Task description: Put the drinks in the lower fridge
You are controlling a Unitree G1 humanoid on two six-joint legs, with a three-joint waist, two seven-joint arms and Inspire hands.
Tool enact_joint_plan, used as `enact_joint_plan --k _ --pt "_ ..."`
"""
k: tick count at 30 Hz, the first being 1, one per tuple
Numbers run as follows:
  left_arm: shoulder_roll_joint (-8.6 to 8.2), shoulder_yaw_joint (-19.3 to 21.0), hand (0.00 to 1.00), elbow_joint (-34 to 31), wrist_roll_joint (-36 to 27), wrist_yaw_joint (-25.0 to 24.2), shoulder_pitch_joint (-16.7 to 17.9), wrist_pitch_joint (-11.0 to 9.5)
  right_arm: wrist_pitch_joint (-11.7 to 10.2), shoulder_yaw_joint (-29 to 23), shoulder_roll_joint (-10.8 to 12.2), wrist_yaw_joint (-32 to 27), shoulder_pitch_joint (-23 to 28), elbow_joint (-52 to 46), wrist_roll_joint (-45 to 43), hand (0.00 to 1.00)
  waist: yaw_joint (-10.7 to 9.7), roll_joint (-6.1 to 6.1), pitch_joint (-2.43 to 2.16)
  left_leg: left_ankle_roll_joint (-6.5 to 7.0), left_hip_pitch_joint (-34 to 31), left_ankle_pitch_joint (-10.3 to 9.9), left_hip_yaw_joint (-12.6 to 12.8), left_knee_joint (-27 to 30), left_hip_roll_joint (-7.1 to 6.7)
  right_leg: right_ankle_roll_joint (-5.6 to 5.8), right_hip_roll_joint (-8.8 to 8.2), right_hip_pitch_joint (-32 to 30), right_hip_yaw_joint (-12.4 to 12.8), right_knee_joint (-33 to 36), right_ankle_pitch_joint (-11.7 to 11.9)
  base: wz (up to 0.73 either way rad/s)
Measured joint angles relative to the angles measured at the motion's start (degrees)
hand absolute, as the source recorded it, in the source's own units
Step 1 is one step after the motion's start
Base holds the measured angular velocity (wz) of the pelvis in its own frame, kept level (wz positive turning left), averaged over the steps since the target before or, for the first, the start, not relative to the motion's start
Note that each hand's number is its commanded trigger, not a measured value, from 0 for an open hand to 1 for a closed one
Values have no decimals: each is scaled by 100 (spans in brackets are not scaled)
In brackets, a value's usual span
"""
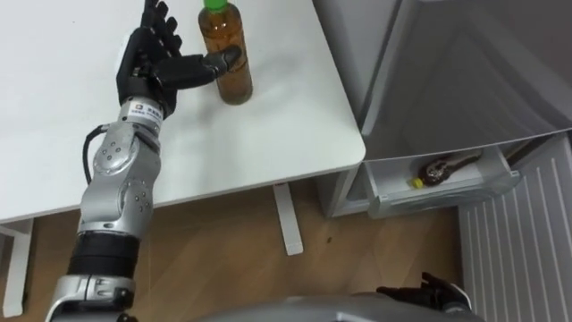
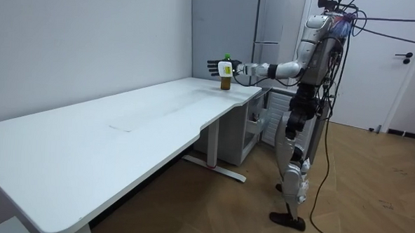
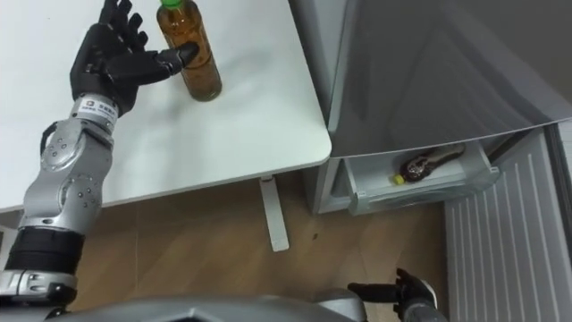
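Your left hand (image 1: 147, 67) is over the table (image 1: 268, 134), fingers spread and straight, holding nothing. Its thumb tip touches the side of the bottle (image 1: 225, 58). That bottle stands upright near the table's corner, green cap on, amber drink inside. A second bottle (image 1: 442, 167) lies on its side in the fridge tray (image 1: 429, 199), low beside the table. Your right hand (image 1: 427, 291) sits low by the body; its finger state cannot be told.
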Motion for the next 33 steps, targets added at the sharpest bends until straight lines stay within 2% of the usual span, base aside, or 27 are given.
enact_joint_plan --k 6,8,12,17,21,26,27,28,33 --pt "0 0 0 18 -199 -8 -5 12 49 -24 -6 0 -11 -13 -1 0 -9 20 -1 0 -5 0 89 1 4 4 2 -29 51 5 5 -4" --pt "-1 0 0 137 -196 -8 -87 43 50 -24 -23 -1 -17 -13 -1 0 -8 46 1 0 -4 0 91 1 4 6 4 -35 71 5 10 -4" --pt "0 -3 0 451 -197 -15 -336 104 52 -23 -41 -34 -10 -12 1 0 -28 102 -26 0 23 0 92 0 4 5 9 -24 104 6 11 -5" --pt "10 -3 0 505 -220 -76 -353 150 102 -23 -41 -86 -9 -22 -3 0 -82 117 -25 0 101 0 197 -14 8 6 16 12 156 7 11 -6" --pt "131 -3 0 542 -427 -138 -353 211 137 -23 -39 -179 10 -77 -112 0 -117 110 -20 0 84 0 235 -15 15 6 22 -52 180 73 11 -3" --pt "261 2 0 900 -416 -127 -517 296 250 -22 -26 -268 42 -161 -241 0 -121 114 -22 0 65 -1 245 -15 36 -10 45 -86 202 92 32 -3" --pt "278 3 27 902 -420 -127 -536 319 253 -22 -25 -269 42 -161 -245 0 -121 117 -22 0 63 -1 244 -14 41 -12 50 -92 202 99 35 0" --pt "283 3 100 904 -421 -128 -567 332 255 -22 -26 -266 42 -160 -248 0 -124 117 -22 0 65 -1 245 -13 46 -14 55 -96 203 106 37 0" --pt "283 4 100 906 -423 -152 -715 332 270 -23 -25 -232 36 -161 -291 0 -121 112 -20 0 81 -1 260 -13 57 -19 69 -121 232 154 40 -2"
